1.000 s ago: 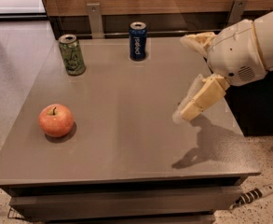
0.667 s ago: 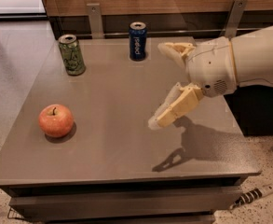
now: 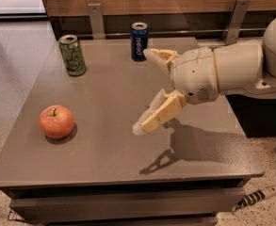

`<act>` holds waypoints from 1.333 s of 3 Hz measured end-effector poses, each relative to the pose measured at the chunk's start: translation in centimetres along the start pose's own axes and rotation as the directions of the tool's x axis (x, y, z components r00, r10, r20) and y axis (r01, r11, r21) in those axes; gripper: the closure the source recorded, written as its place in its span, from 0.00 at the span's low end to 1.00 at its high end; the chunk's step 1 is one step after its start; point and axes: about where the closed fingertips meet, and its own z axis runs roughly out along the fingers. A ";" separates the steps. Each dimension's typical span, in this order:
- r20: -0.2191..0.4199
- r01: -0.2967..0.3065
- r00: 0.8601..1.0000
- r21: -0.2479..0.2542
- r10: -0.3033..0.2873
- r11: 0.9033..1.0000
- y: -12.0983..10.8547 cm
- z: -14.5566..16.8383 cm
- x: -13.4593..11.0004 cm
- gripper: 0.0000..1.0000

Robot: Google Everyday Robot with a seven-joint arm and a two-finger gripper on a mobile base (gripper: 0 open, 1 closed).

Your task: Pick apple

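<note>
We see the apple (image 3: 56, 121) near the left edge of the desk (image 3: 104, 173), toward the front-left corner, stem up and sitting free, in the same spot as before. The green can (image 3: 72, 55) is upright near the back-left corner. The blue can (image 3: 139, 41) is upright at the back edge, around its middle. Neither can has moved. The gripper (image 3: 142, 92) hangs over the middle of the desk, right of the apple and well apart from it, jaws wide apart and holding nothing. One pale finger points toward the blue can. The other slants down at the desk top; it does not touch it. Since a moment ago the gripper has shifted left, from nearer the right edge toward the centre, so it is nearer the apple. Its shadow (image 3: 170, 154) falls toward the front edge. The white arm (image 3: 236, 72) reaches in over the right edge.
</note>
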 end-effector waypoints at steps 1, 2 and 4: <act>0.012 -0.017 1.000 0.013 0.017 1.000 -0.6 2.5 0.8 0.00; 0.033 -0.027 0.999 -0.010 0.027 1.000 -0.9 5.8 1.6 0.00; 0.068 -0.083 0.993 -0.113 0.091 0.990 0.0 13.0 3.4 0.00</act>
